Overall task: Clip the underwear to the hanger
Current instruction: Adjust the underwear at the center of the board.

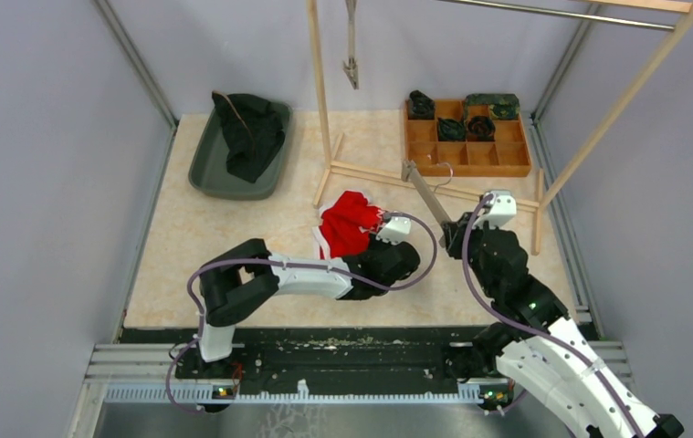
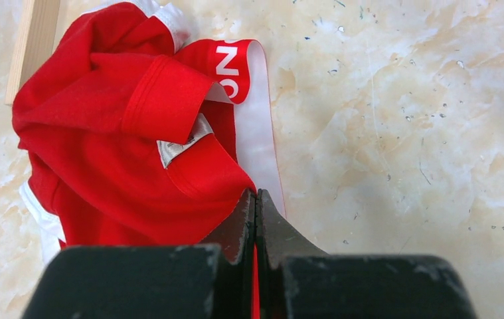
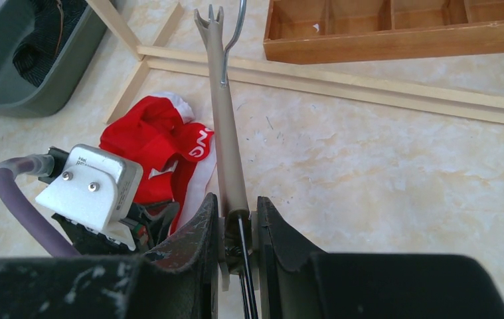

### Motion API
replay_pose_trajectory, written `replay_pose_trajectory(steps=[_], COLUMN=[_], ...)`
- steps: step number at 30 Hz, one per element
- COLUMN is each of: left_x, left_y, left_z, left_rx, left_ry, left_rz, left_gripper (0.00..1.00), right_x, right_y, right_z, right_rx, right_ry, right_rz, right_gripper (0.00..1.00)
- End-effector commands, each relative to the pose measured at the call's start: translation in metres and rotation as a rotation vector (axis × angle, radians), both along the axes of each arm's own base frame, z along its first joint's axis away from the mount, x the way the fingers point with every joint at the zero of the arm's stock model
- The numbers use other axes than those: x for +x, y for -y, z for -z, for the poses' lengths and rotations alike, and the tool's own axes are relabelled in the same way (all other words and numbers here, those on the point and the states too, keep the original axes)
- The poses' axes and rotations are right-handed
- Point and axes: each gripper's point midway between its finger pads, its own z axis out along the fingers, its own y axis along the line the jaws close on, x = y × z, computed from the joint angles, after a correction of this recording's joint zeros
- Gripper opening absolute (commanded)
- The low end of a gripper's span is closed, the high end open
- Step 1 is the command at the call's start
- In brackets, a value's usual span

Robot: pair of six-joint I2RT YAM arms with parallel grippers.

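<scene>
Carefully: left gripper [image 2: 257, 211] pinching underwear [image 2: 123, 133], right gripper [image 3: 236, 219] clamping hanger [image 3: 226, 133] (clip [image 3: 209, 18] beyond fingertips); feed waistband [image 2: 260, 113] squarely into clip.

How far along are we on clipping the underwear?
Done: left gripper is shut on an edge of the red underwear; right gripper grips the hanger by one end. In hand: both are held apart, underwear mostly bunched on the table. Left: clipping the fabric to it.
</scene>
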Motion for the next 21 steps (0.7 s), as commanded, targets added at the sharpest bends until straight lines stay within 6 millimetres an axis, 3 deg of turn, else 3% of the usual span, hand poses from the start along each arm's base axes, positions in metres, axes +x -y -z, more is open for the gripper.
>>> replay_pose_trajectory(steps=[1,9,21], left_x=[0.008,0.021,0.03], left_y=[0.009,0.004,0.019], left_z=[-0.02,-0.013,-0.007], left_rx=[-0.069,-0.062,-0.107], left_ry=[0.071,0.101,0.145], left_rz=[0.014,-0.009,0.05], left_gripper=[0.0,0.0,0.0], right_x=[0.003,0.0,-0.002], right_y=[0.006,0.01,0.015], right_z=[-0.025,-0.03,-0.032], right_rx=[0.061,0.072,0.084], right_ry=[0.074,0.088,0.101], right_rz=[0.048,0.062,0.083], right_gripper=[0.0,0.0,0.0])
